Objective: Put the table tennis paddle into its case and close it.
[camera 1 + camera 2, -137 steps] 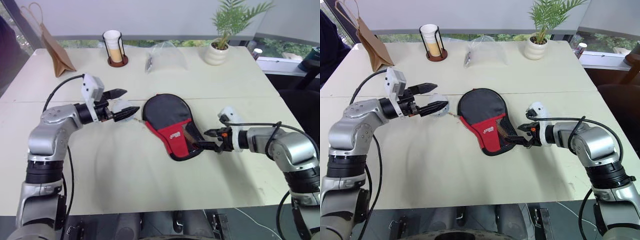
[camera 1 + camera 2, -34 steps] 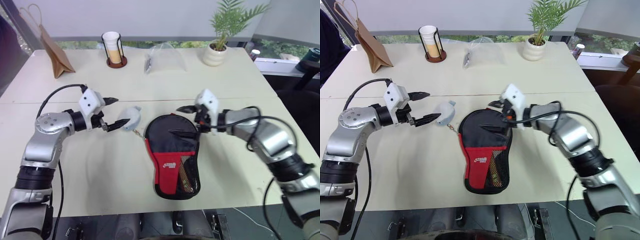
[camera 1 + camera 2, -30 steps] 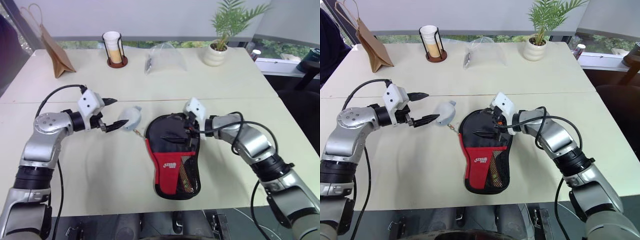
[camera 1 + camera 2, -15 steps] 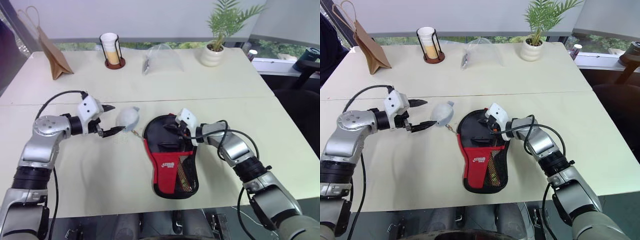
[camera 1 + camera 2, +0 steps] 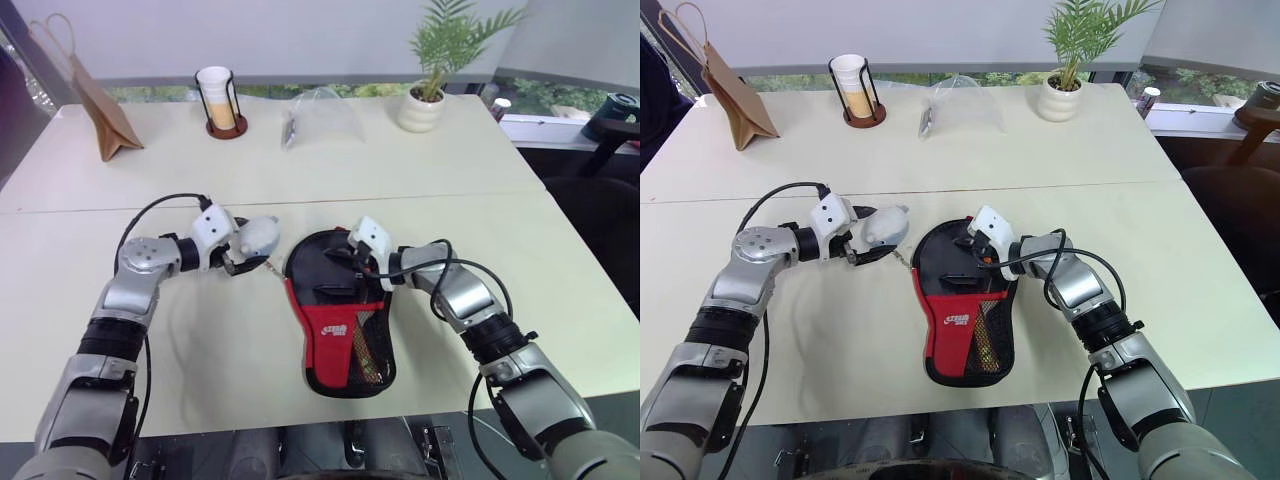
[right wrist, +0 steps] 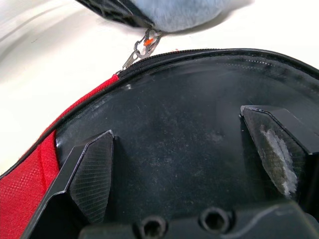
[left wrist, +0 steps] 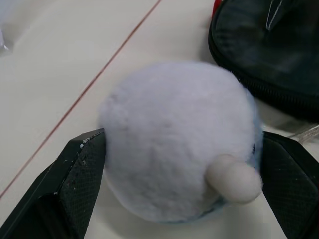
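The left gripper [image 7: 174,199] straddles the case's [image 5: 340,310] fluffy pompom [image 7: 179,139], fingers spread; the right gripper [image 6: 184,169] hovers spread-fingered over the case mid-table [image 5: 500,180].

Two silver-grey robot arms, black joints, black grippers

Left gripper [image 7: 174,199] and right gripper [image 6: 184,164]: black textured fingers, two screw holes in the right one's base. White camera block on each wrist, black cables looping along both forearms, black ribbed bands at the elbows.
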Tool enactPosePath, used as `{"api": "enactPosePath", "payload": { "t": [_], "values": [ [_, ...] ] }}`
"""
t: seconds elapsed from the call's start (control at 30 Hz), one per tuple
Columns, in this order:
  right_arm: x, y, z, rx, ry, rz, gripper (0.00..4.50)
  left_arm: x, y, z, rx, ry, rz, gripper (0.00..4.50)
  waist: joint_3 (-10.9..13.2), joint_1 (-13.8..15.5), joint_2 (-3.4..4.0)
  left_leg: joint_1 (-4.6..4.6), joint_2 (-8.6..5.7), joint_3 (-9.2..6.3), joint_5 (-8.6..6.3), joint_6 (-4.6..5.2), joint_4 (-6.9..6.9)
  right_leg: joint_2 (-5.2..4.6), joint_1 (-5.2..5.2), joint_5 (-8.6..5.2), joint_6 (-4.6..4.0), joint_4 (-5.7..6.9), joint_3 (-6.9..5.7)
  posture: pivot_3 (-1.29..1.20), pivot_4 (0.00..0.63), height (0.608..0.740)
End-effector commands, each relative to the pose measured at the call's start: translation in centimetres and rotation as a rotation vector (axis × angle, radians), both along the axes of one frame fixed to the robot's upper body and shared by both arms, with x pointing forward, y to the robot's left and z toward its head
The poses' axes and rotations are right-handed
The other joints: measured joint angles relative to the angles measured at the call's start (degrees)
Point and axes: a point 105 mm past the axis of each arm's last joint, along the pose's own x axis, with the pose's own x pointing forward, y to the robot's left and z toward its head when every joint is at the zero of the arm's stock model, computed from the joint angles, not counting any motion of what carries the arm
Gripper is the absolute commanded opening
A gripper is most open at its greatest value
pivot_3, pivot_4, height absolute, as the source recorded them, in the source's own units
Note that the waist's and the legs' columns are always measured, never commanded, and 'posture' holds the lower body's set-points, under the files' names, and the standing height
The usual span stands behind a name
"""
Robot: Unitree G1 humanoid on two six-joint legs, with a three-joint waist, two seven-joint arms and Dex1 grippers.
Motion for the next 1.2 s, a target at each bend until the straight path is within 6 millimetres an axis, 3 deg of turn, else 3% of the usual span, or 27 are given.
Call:
{"api": "enactPosePath", "payload": {
  "t": [0.03,0.1,0.2,0.3,0.4,0.47,0.63,0.9,1.2],
  "values": [
    [-0.2,-1.1,-2.0,-0.068,0.053,-0.040,4.47,0.8,-0.5,0.4,0.023,-0.044,0.007,4.50,0.0,0.0,0.00,0.00,-0.01,0.00,0.00,0.00,0.00,0.00,0.00,0.00,0.00,0.00,0.00,0.00,0.150,0.740],
    [0.0,-1.1,-1.9,-0.068,0.048,-0.046,4.47,1.0,-0.8,0.2,0.009,-0.042,0.011,4.50,0.0,0.0,0.00,0.00,-0.01,0.00,0.00,0.00,0.00,-0.01,0.00,0.00,0.00,0.00,0.00,0.00,0.150,0.740],
    [0.0,-1.2,-1.8,-0.068,0.046,-0.050,4.50,1.3,-1.2,0.4,-0.033,-0.038,0.017,3.67,0.0,0.0,0.00,0.00,-0.01,0.00,0.00,0.00,0.00,-0.01,0.00,0.00,0.01,0.00,0.00,0.00,0.150,0.740],
    [-0.1,-1.2,-2.1,-0.080,0.046,-0.051,4.50,1.7,-1.5,0.8,-0.084,-0.025,0.032,2.04,0.0,0.0,0.00,0.00,-0.01,0.00,0.00,0.00,0.00,-0.01,0.00,0.01,0.01,0.00,0.00,0.00,0.150,0.740],
    [-0.4,-1.2,-2.6,-0.100,0.044,-0.045,4.50,1.9,-1.6,1.0,-0.119,-0.010,0.041,0.72,0.0,0.0,0.00,0.00,-0.01,-0.01,0.00,0.00,0.01,-0.01,0.01,0.01,0.01,0.00,0.00,0.00,0.150,0.740],
    [-0.5,-1.1,-2.9,-0.104,0.057,-0.048,4.50,2.2,-1.7,1.2,-0.139,0.002,0.056,0.14,0.0,0.1,0.00,0.00,-0.01,-0.02,0.00,0.00,0.01,-0.01,0.02,0.01,0.01,0.00,0.00,0.00,0.150,0.740],
    [-1.3,-1.1,-4.1,-0.154,0.083,-0.034,4.50,3.6,-3.2,1.6,-0.191,0.042,0.077,0.12,0.0,0.1,-0.03,0.01,-0.04,-0.07,0.00,0.00,0.07,0.00,0.09,0.01,0.01,0.00,-0.03,0.00,0.150,0.740],
    [-1.7,-1.2,-5.5,-0.205,0.134,-0.075,4.50,7.4,-7.5,2.6,-0.153,-0.002,0.136,0.12,-0.1,-0.1,-0.11,0.05,-0.05,-0.10,0.00,0.00,0.07,0.02,0.13,0.01,0.04,0.00,-0.05,0.00,0.150,0.740],
    [-2.8,-0.2,-6.2,-0.213,0.172,-0.075,4.50,8.9,-12.4,5.3,-0.119,-0.075,0.146,0.12,-0.1,-0.2,-0.12,0.08,-0.05,-0.13,0.00,0.00,0.03,0.05,0.13,0.02,0.06,0.00,-0.07,0.00,0.150,0.740]
  ]
}}
